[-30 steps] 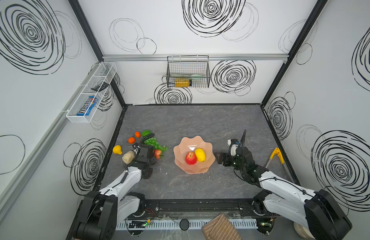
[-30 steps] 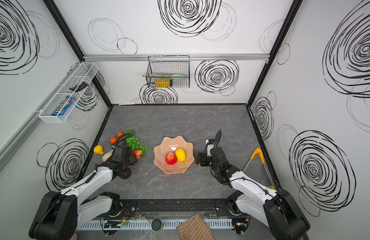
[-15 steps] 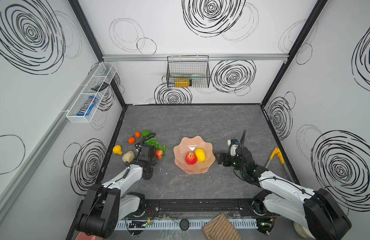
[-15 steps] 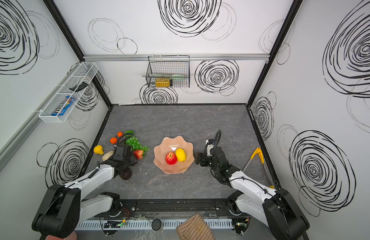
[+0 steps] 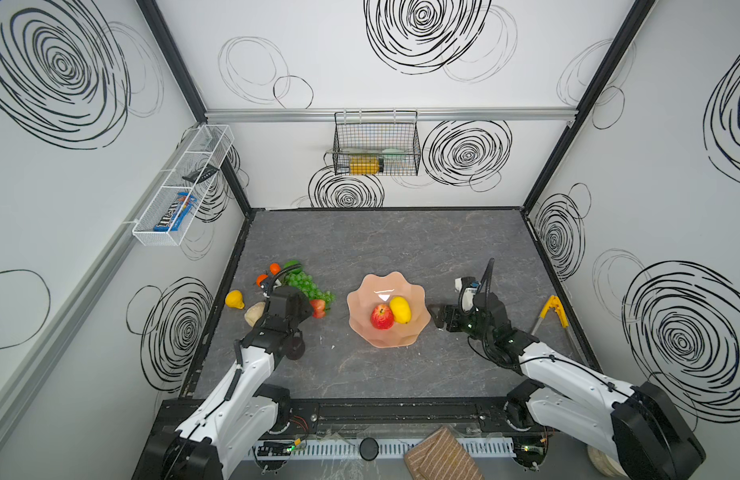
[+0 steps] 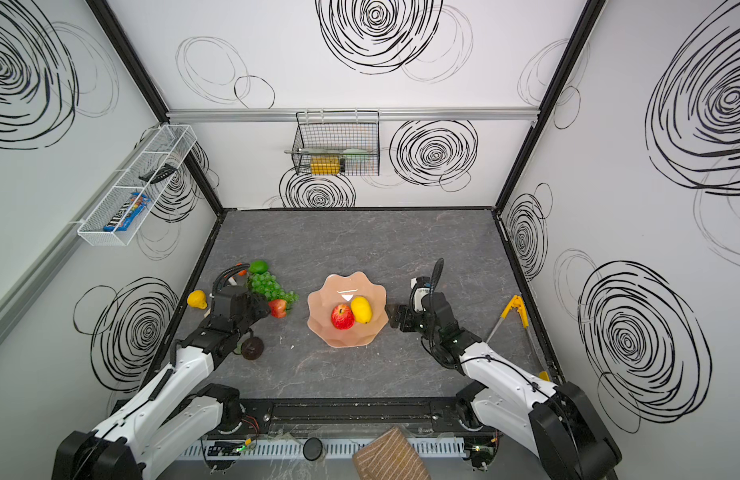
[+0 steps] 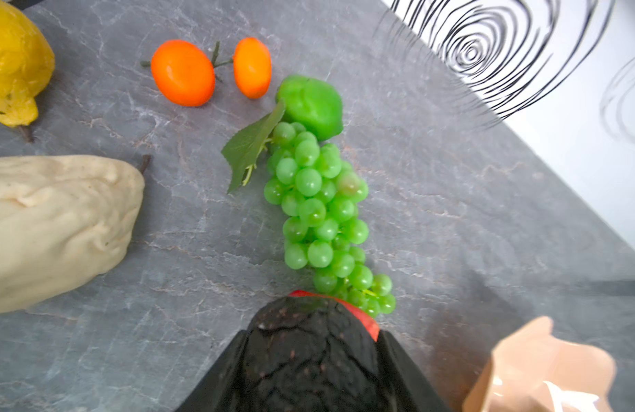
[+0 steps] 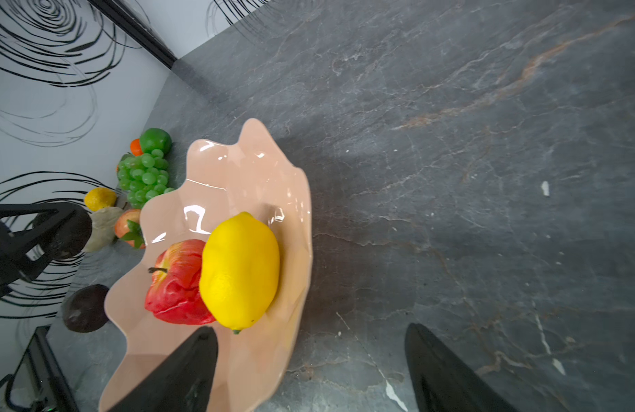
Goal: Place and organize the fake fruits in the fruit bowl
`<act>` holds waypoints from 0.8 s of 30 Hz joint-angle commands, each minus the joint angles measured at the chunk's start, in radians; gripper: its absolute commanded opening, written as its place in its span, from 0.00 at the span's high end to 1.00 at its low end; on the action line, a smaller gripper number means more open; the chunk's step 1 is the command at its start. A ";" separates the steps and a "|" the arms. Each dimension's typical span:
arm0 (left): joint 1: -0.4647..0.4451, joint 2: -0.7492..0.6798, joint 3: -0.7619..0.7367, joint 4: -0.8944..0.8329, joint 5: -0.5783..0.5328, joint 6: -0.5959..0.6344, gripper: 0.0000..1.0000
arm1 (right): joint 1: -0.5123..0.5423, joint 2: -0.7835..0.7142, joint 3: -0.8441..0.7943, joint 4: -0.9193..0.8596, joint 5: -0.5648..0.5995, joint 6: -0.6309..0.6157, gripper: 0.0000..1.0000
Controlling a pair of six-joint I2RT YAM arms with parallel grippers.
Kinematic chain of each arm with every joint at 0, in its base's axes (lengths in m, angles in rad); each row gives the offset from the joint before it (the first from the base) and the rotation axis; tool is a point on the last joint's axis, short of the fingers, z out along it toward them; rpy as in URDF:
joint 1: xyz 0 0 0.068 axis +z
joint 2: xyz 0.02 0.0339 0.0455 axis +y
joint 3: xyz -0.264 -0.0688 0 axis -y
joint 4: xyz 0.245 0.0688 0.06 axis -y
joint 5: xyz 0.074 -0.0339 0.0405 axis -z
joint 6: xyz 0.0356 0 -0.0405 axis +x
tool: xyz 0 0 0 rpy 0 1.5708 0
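Grey table (image 5: 380, 249) | fruit bowl (image 5: 384, 338): apple (image 5: 382, 316), lemon (image 5: 400, 309) in (rest beside it) | left gripper (image 7: 310, 337) clasps dark fruit (image 7: 308, 371) | right gripper (image 8: 308, 328) wide, empty

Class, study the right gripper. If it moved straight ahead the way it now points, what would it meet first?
Most likely the fruit bowl: its near rim lies directly ahead of the open right gripper, with the lemon just beyond. How high the gripper rides above that rim is unclear.
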 commanded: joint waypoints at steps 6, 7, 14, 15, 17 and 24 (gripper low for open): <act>-0.207 -0.045 0.077 0.126 0.082 -0.242 0.47 | 0.189 -0.039 0.133 0.002 0.029 0.087 0.13; -0.255 -0.028 0.088 0.155 0.072 -0.261 0.47 | 0.219 -0.040 0.142 0.015 0.048 0.096 0.13; -0.449 0.133 0.143 0.343 0.104 -0.351 0.46 | 0.350 -0.018 0.154 0.147 0.131 0.084 0.13; -0.463 0.150 0.145 0.364 0.114 -0.364 0.46 | 0.365 -0.007 0.155 0.158 0.137 0.081 0.13; -0.494 0.185 0.149 0.413 0.125 -0.383 0.46 | 0.402 0.019 0.164 0.170 0.158 0.077 0.13; -0.580 0.261 0.180 0.462 0.119 -0.404 0.46 | 0.481 0.104 0.177 0.210 0.237 0.068 0.15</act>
